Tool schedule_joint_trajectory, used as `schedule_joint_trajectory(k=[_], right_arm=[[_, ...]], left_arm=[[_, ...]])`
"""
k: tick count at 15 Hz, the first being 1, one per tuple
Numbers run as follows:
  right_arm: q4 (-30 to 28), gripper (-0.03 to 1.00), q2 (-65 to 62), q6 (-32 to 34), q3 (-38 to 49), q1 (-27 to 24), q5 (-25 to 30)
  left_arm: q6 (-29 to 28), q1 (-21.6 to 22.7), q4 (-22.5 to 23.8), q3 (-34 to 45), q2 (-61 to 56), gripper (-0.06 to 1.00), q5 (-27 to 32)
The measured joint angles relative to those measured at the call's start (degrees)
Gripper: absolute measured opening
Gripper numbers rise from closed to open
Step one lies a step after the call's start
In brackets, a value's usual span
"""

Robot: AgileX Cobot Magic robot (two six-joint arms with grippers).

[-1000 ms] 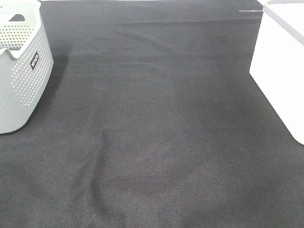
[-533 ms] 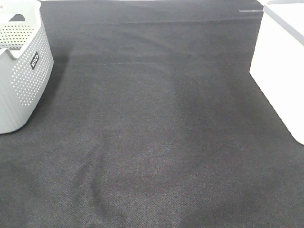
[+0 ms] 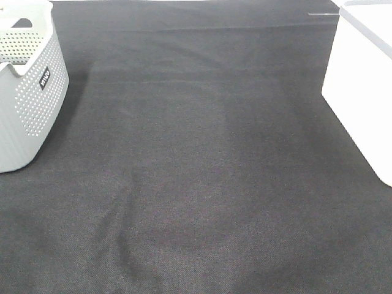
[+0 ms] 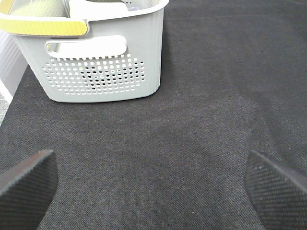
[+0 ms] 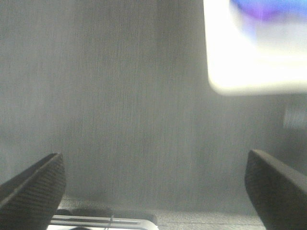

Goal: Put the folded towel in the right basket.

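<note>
No folded towel shows on the black cloth (image 3: pixel 202 159) in the exterior high view. The right basket (image 3: pixel 361 79) is white and stands at the right edge; it also shows, blurred, in the right wrist view (image 5: pixel 254 57) with a blue-purple patch (image 5: pixel 268 7) inside. Neither gripper shows in the exterior high view. My left gripper (image 4: pixel 151 191) is open and empty above the cloth, facing the grey basket (image 4: pixel 103 62). My right gripper (image 5: pixel 156 191) is open and empty above the cloth, short of the white basket.
A grey perforated basket (image 3: pixel 27 92) stands at the far left. In the left wrist view it holds a yellow-green textured thing (image 4: pixel 38 9); I cannot tell what it is. A white object (image 5: pixel 105 223) lies below the right gripper.
</note>
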Motion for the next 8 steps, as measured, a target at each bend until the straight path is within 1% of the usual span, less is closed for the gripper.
schedule_joint_trajectory(k=[1, 4, 6, 8], right_arm=[[0.0, 0.98, 0.0, 0.0, 0.0, 0.0, 0.0], [-0.23, 0.98, -18.45, 0.0, 11.8, 0.0, 1.26], [-1.6, 0.98, -31.63, 0.0, 18.16, 0.0, 4.13], [-3.15, 0.98, -40.05, 0.0, 20.51, 0.0, 5.04]], left_arm=[[0.0, 0.0, 0.0, 0.0, 0.0, 0.99, 0.0], [-0.06, 0.0, 0.0, 0.0, 0.0, 0.99, 0.0], [-0.06, 0.0, 0.0, 0.0, 0.0, 0.99, 0.0], [-0.06, 0.0, 0.0, 0.0, 0.0, 0.99, 0.0]])
